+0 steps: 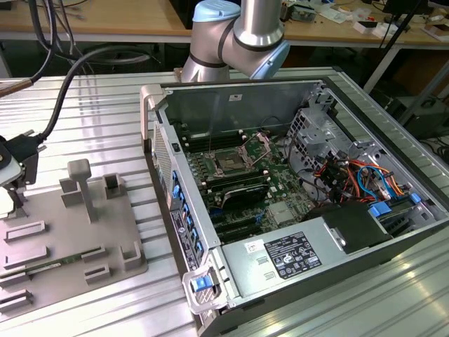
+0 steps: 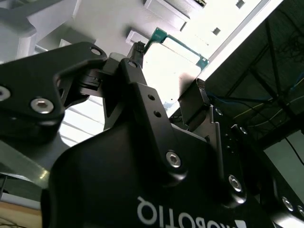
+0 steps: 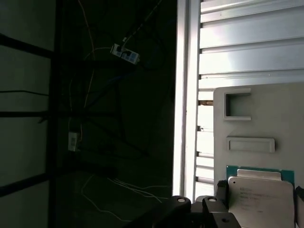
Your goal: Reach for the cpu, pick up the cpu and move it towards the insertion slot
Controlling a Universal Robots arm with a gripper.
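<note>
The cpu (image 3: pixel 261 202) is a square chip with a silvery top plate and a green rim (image 2: pixel 183 47), held above the grey plastic tray (image 3: pixel 256 118). My gripper (image 3: pixel 260 192) has one dark finger against each of two opposite edges of the chip, shut on it. In the second wrist view the fingertips (image 2: pixel 137 50) flank the bright plate. The chip is off the tray. In the exterior view the gripper (image 1: pixel 10 196) is at the far left, well away from the insertion slot (image 1: pixel 230 163) inside the open computer case.
The grey tray (image 1: pixel 70 232) carries several raised blocks and recesses. The open case (image 1: pixel 295 210) holds a drive cage, cable bundles and a power supply. Its wall (image 1: pixel 158 140) stands between tray and socket. The table edge (image 3: pixel 183 95) runs beside the tray.
</note>
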